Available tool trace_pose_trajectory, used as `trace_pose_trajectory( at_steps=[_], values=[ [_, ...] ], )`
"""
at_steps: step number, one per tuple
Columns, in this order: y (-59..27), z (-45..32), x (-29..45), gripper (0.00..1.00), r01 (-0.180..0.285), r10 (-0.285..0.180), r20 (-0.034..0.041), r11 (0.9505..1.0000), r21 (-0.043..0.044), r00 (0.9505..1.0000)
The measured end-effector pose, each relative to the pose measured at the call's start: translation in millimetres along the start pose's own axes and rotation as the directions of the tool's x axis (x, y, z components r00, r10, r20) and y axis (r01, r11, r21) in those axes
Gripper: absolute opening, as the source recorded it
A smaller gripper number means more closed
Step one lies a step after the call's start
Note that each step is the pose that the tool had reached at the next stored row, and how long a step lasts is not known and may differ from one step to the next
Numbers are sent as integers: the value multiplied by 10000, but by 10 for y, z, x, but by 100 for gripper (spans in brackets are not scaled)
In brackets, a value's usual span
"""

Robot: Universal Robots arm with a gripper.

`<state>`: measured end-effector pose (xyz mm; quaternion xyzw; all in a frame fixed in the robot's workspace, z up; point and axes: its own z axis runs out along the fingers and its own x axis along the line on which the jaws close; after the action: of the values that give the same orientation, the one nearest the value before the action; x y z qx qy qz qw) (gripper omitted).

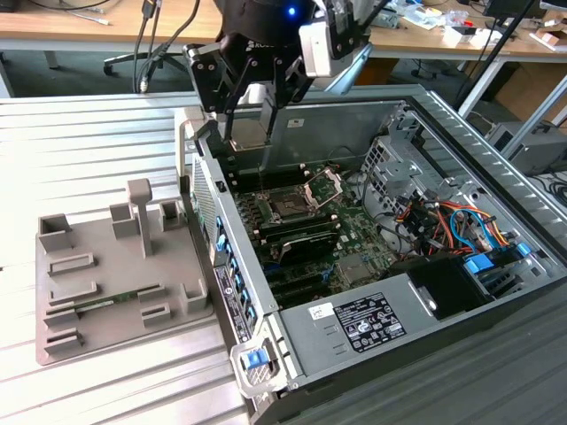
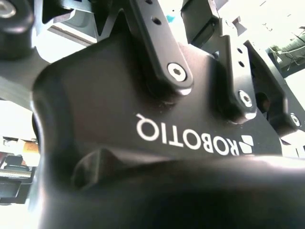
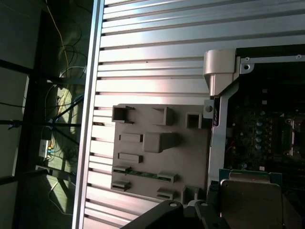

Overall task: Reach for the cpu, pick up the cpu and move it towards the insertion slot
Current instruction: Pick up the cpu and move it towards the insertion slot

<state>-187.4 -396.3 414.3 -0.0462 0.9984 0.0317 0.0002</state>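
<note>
The black two-fingered gripper hangs over the rear wall of the open grey metal computer case, its fingers clamped on the thin square silvery cpu, which is held roughly level above the green circuit board. In the first wrist view the cpu shows as a flat pale-rimmed square just beyond the gripper body. The insertion slot, a square socket with a dark centre, lies lower and toward the exterior view's right, its shiny hinged metal frame standing open beside it.

Judging from this, the carry goes well if the chip stays flat and the path clears the case wall and the raised frame.

The case holds the board, long black memory slots, coloured cables and a black power supply block. The grey plastic tray on the ribbed metal tabletop carries raised blocks and a thin green strip; no chip lies on it.
</note>
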Motion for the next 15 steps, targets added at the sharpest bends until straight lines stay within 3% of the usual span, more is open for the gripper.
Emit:
trace_pose_trajectory(
  at_steps=[15],
  values=[
    [-9, 0, -103, 54, -1, 1, 0, 10000, 0, 10000]
  ],
)
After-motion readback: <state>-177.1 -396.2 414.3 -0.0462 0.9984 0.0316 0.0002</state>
